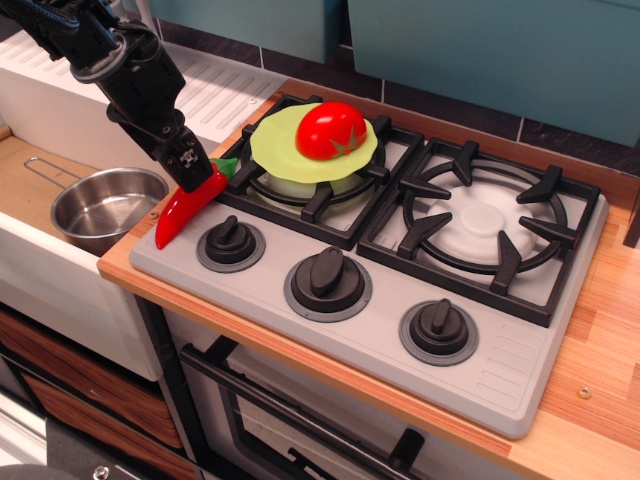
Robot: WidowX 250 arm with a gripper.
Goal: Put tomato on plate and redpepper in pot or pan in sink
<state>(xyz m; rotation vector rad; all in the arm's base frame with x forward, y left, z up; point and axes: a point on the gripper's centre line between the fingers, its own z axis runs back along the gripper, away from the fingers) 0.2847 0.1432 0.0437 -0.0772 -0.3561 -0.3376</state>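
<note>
Your end effector (pixel 193 168) is at the pepper (pixel 188 205) (near its stem), whether closed on it is unclear; make sure of the grasp, lift clear, then carry it left over the pot (pixel 105 207).

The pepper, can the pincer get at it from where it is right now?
Probably yes. The pincer is already down at the pepper's stem end on the stove's left edge, and nothing lies between them. Whether it has closed on it is unclear.

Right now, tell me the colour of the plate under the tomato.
Lime green, with a wavy rim; the plate shows clearly in the only view, observation.image.
</note>
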